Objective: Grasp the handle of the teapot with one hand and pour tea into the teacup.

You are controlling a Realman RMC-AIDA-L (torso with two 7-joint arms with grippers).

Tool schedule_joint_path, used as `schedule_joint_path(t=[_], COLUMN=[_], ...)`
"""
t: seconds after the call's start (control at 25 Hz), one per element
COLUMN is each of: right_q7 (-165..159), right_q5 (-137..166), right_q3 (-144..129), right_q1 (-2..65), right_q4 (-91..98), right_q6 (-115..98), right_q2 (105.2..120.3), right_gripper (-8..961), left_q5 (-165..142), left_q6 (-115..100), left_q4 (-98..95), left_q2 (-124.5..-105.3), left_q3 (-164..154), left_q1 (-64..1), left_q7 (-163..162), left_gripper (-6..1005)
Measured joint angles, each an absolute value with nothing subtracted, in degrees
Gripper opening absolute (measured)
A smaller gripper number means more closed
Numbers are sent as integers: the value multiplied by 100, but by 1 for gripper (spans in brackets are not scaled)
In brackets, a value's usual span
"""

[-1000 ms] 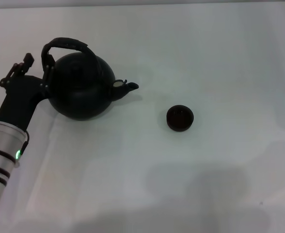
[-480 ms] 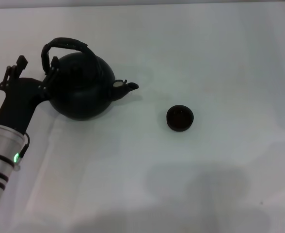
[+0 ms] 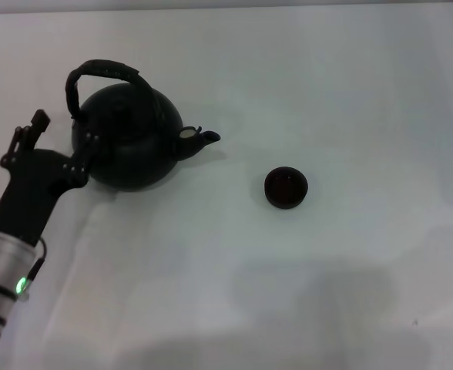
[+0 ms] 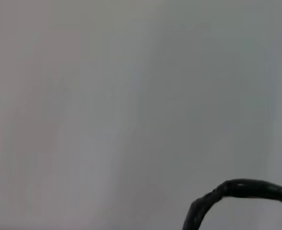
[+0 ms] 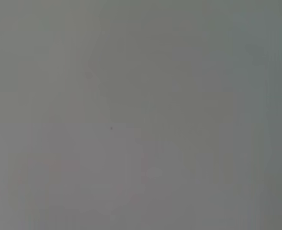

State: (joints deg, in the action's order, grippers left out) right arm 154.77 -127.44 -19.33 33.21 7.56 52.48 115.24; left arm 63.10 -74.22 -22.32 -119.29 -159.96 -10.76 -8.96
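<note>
- Reaching in from the robot's left, the left gripper (image 3: 63,146) sits beside the teapot's left flank, with one of its fingers (image 3: 88,150) against the pot's lower side and the other finger up at the far tip, away from the pot
- Its fingers are spread apart with nothing pinched between them; whether the near finger actually touches the pot wall cannot be told from the head view
- Behind the gripper, the black wrist block and the silver forearm with a small green light run down toward the lower left edge of the head view
- The handle (image 3: 103,70) arches free over the pot's top, above and apart from the gripper; a short curve of it shows again at the edge of the left wrist view (image 4: 237,191)
- The teapot (image 3: 130,139) stands upright on the desk (image 3: 327,77), spout pointing toward the robot's right
- The teacup (image 3: 286,187) stands upright on the desk well apart from the spout, to its right and slightly nearer the robot
- The right gripper appears in no view; the right wrist view shows only plain desk surface
</note>
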Motion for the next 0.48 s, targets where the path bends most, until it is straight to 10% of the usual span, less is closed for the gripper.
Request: schedule_joint_path(t=[0.48], right_q7=[15478], right_q5=[-12657], right_q3=[-2570], right_q1=[3267], right_q4=[456], right_q6=[5295], right_q2=[11572], right_gripper=[872], left_q5=[7365], left_q6=[-8316], left_q4=[-1951], left_q2=[-11926], left_q3=[-15907], left_q1=[-449], left_q7=[-1170], left_gripper=[833])
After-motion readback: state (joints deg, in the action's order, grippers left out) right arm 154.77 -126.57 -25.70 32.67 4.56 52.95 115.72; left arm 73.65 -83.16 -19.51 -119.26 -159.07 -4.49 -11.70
